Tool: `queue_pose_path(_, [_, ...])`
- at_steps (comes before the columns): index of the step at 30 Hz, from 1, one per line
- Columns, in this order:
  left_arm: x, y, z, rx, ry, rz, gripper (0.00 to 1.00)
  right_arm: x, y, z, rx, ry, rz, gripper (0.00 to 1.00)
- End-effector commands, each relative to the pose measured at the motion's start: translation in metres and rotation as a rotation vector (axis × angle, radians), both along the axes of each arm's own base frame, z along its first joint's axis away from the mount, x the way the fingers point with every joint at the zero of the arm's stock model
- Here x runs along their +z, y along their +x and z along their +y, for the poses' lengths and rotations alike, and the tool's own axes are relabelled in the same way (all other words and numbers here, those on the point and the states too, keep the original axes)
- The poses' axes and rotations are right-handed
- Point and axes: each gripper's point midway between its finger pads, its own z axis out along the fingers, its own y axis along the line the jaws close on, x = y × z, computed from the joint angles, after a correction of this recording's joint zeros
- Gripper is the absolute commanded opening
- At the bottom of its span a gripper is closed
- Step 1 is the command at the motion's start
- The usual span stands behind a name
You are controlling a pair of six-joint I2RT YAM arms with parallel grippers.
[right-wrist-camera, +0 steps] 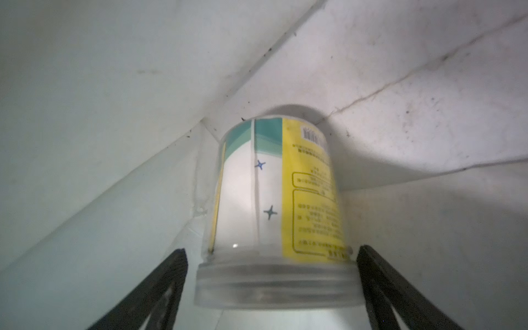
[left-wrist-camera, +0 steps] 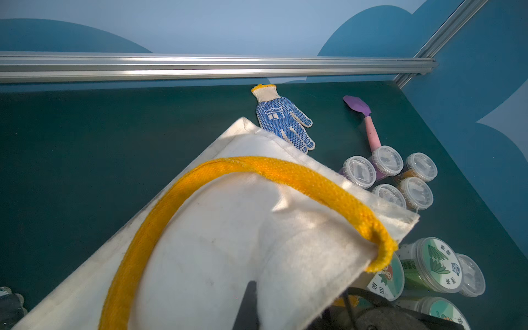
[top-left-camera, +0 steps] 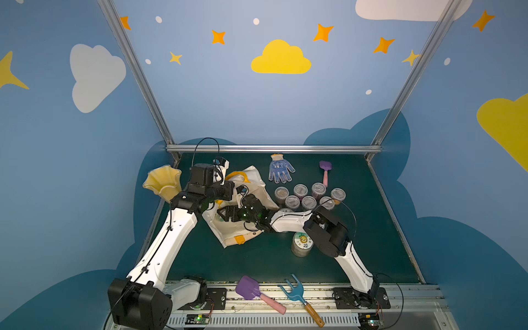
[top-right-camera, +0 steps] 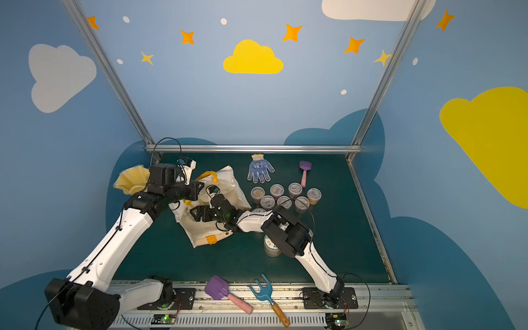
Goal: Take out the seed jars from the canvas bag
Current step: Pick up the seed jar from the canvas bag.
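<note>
The cream canvas bag (top-left-camera: 228,234) with orange-yellow handles lay crumpled and slumped left of the table's centre. Inside it, 1 labelled jar (right-wrist-camera: 274,200) lay in a fabric corner, its clear lid facing outward. Right of the bag, 7 small lidded cups (top-left-camera: 300,190) stood clustered upright. Nearer the front, 1 larger jar (top-left-camera: 302,243) stood upright, showing its pictured lid.

Vase (top-left-camera: 161,181), glove (top-left-camera: 279,171), small shovel (top-left-camera: 325,166); big shovel (top-left-camera: 247,287), rake (top-left-camera: 295,294).

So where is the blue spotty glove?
In both top views the glove lies flat near the back rail, between the canvas bag and the small purple shovel, just behind the seed jars.
</note>
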Motion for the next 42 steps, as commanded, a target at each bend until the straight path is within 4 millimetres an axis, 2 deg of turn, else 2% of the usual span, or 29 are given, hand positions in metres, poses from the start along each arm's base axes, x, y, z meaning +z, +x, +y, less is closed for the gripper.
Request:
queue_pose_path(1, [0.010, 0.003, -0.003, -0.008, -0.021, -0.033, 0.08, -0.014, -0.008, 0.009, 0.033, -0.034, 0.005, 0.90])
queue_pose_path(7, [0.009, 0.003, -0.003, -0.007, -0.018, -0.032, 0.08, -0.027, -0.008, 0.012, 0.036, -0.061, 0.026, 0.90])
queue_pose_path(13, [0.008, 0.002, -0.002, -0.005, -0.016, -0.028, 0.08, -0.026, -0.005, 0.010, 0.018, -0.060, 0.023, 0.89])
queue_pose_path(22, [0.008, 0.001, 0.000, 0.007, -0.010, -0.034, 0.08, -0.001, -0.004, -0.004, 0.042, -0.032, -0.002, 0.81])
queue_pose_path(31, [0.006, 0.004, 0.004, 0.026, 0.006, -0.031, 0.08, 0.030, -0.009, -0.049, 0.071, -0.125, -0.007, 0.78])
queue_pose_path(38, [0.004, 0.005, 0.007, 0.039, 0.017, -0.032, 0.08, 0.066, -0.029, -0.079, 0.169, -0.209, -0.015, 0.75])
queue_pose_path(42, [0.003, 0.007, 0.008, 0.043, 0.019, -0.031, 0.08, 0.084, -0.050, -0.096, 0.266, -0.243, 0.012, 0.74])
